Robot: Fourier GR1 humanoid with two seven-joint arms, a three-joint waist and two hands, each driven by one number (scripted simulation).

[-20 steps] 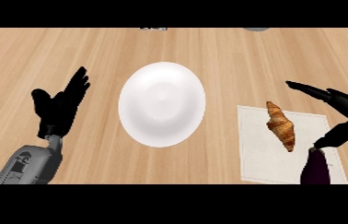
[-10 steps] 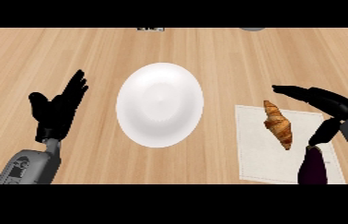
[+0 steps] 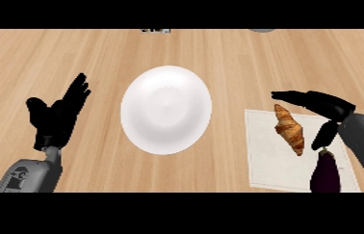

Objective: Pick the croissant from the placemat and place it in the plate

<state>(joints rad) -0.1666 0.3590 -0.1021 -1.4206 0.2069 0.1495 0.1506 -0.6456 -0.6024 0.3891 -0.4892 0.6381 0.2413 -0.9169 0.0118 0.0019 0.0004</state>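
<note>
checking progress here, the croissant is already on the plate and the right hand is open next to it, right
Not quite. The croissant is not on the plate; it lies on the placemat, right of the plate, as the head view shows. The plate holds nothing. The rest stands: the right hand is open next to the croissant.

A dark purple eggplant [image 3: 328, 173] is seen at about four o'clock on the placemat, near the lower right edge. At twelve o'clock, two small objects are cut off by the top edge and cannot be identified.
</note>
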